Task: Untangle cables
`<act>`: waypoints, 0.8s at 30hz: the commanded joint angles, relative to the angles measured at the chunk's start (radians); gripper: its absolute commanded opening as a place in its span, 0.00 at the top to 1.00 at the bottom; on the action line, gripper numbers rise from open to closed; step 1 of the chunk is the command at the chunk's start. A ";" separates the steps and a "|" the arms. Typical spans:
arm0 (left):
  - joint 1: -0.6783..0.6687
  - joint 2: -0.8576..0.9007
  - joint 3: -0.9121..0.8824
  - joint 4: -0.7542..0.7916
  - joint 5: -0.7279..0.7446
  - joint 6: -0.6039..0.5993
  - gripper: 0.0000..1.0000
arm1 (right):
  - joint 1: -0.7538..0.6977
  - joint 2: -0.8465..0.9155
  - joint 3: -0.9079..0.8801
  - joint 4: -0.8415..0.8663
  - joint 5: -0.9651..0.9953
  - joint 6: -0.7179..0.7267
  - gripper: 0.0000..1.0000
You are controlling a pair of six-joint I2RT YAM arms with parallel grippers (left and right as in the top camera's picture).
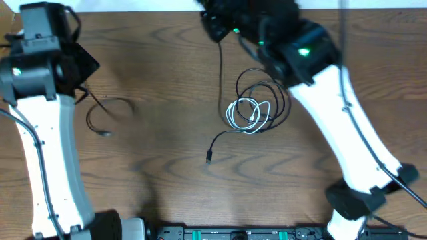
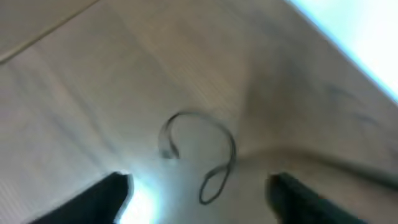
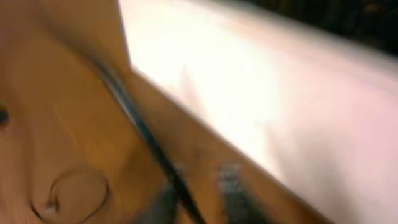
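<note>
Jaws on the left arm are standing wide with nothing between them, hanging over one black cable (image 2: 231, 140) that is lying alone in a loose hook on the left of the surface (image 1: 167, 193), well apart from the others. Jaws on the right arm are showing only a narrow gap in a blurred wrist view, and a black strand (image 3: 146, 140) is running across it; whether they are pinching it I cannot tell. From above, that strand is stretching from the far edge toward the near side, just left of the tangle in the middle: a white cable (image 1: 248, 115) is sitting in small coils while a second black cable (image 1: 223, 134) is looping around it, its plug (image 1: 209, 159) trailing near-left. These cords are looking light, limp and slippery on wood, so pulling one is likely dragging its neighbours and tightening crossings. A plug end or a free run clear of the coils is seeming the safest hold.
</note>
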 commanded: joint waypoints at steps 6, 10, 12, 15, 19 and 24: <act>0.172 0.050 0.005 -0.066 0.357 0.014 0.10 | -0.010 0.002 0.008 -0.127 0.025 0.042 0.01; 0.160 0.050 0.005 -0.064 0.642 0.220 0.10 | -0.058 -0.051 0.008 -0.197 0.024 0.043 0.01; 0.126 0.050 0.000 -0.068 0.801 0.327 0.10 | -0.105 -0.087 0.008 -0.256 0.023 0.049 0.01; 0.049 0.051 -0.013 -0.080 0.827 0.338 0.09 | -0.194 -0.136 0.008 -0.359 0.009 0.090 0.01; -0.074 0.055 -0.062 -0.065 0.814 0.326 0.10 | -0.274 -0.174 0.008 -0.518 -0.094 0.088 0.01; -0.265 0.107 -0.135 -0.056 0.609 0.125 0.10 | -0.298 -0.175 0.008 -0.726 -0.163 0.088 0.01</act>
